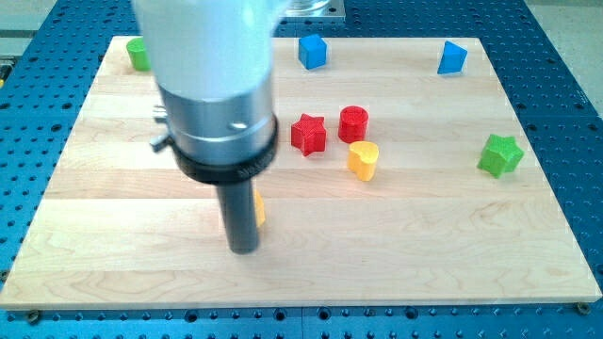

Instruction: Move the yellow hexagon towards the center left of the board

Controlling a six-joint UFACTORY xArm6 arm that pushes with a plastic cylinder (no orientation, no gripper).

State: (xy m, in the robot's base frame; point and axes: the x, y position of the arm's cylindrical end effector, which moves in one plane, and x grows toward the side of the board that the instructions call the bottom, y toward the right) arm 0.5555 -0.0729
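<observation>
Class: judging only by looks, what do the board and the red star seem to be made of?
Board: probably wood with a smooth, pale finish; grain lines and plank seams run across it.
Red star: likely matte plastic; its colour is uniform and saturated, with faint ridged sides, possibly printed, though too small to confirm.

red star (308, 134) | red cylinder (353, 123) | yellow heart (363, 160) | green star (499, 155) | blue cube (313, 51) | pale wood-grain board (424, 245)
</observation>
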